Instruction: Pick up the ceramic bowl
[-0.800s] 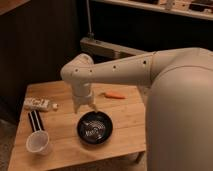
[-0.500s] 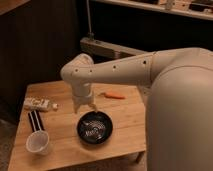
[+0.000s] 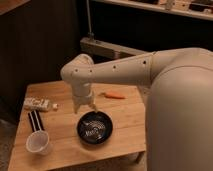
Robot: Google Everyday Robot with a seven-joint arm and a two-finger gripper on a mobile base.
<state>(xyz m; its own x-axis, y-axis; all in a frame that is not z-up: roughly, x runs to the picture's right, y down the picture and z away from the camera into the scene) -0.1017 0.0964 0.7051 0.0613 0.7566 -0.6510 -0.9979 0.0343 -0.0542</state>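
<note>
Hovering wrist-down over ceramic bowl (image 3: 94, 128) back rim, pincer (image 3: 85, 107) spread wide, empty

wooden table (image 3: 128, 126), dark wall (image 3: 40, 47) behind, possibly shelf (image 3: 150, 8) above

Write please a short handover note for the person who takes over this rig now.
The gripper is open and empty, well above the far left rim of the ceramic bowl.
The ceramic bowl sits upright on the wooden table, near its front edge. The white cup stands apart, to the left.
Done: the approach. Not yet done: lower, grip the rim, lift.
</note>
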